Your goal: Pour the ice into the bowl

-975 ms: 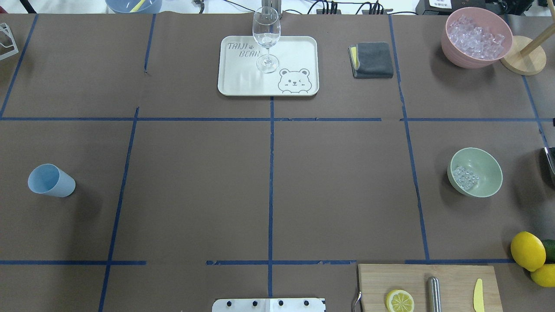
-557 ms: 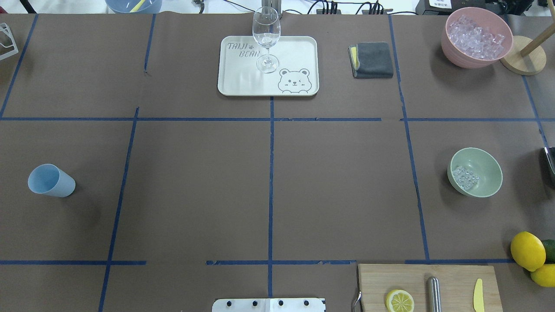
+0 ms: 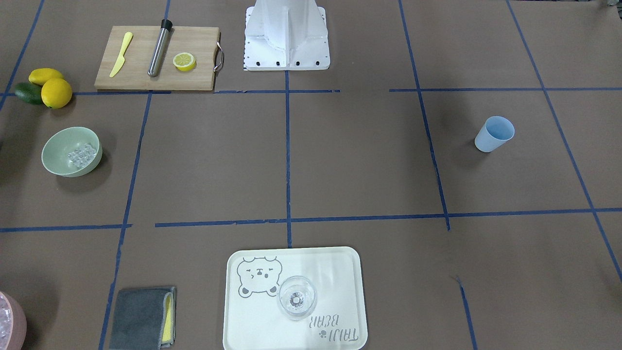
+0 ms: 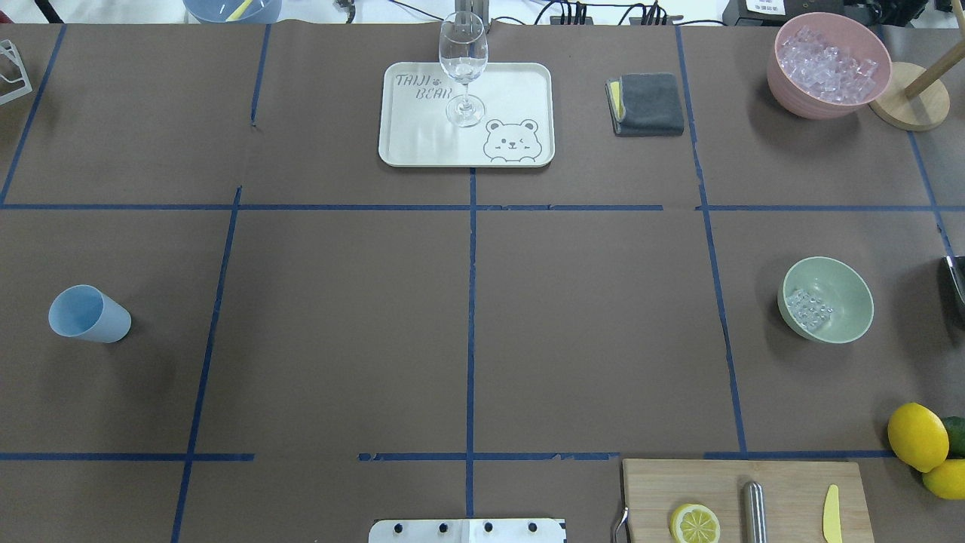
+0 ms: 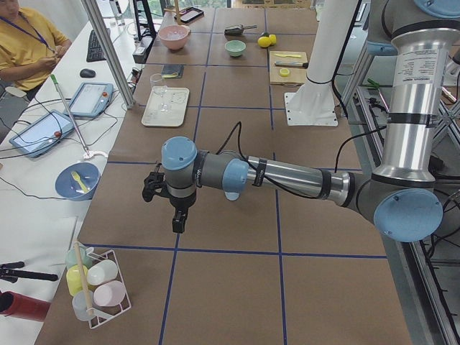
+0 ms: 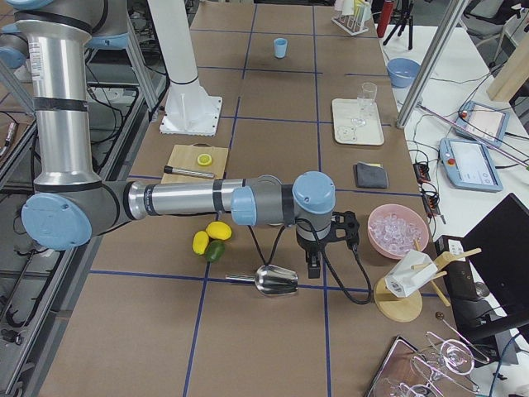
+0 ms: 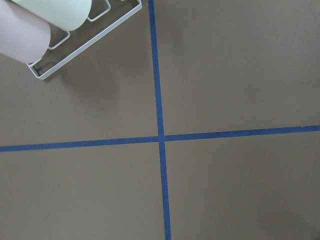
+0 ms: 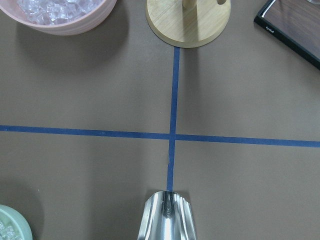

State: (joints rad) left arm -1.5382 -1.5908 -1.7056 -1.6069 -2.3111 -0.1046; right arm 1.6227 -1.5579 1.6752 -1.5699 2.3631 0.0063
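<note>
The bowl [image 4: 850,296] stands upright on the brown paper on my right side of the table. The ice [image 4: 808,309] lies inside it, a small heap of clear cubes against the inner wall that faces the table's middle. Nearer to me on that side is a wooden cutting board [image 4: 784,486] with a lemon slice [image 4: 695,523] on it. Farther off, in the far right corner, a pink bowl [image 4: 795,102] is full of bigger ice cubes.

My right gripper [image 6: 314,263] hangs pointing down past the bowl, out at the right end of the table. A metal scoop [image 6: 277,279] lies on the paper just beside it. Only the side view shows these fingers, so I cannot tell whether they are apart or together.

My left gripper [image 5: 177,219] points down over bare paper at the left end, near a white wire rack [image 5: 100,287] of cups. Again only a side view shows it, so I cannot tell how its fingers stand.

A light blue cup [image 4: 89,314] stands on my left side, well apart from the bowl
</note>
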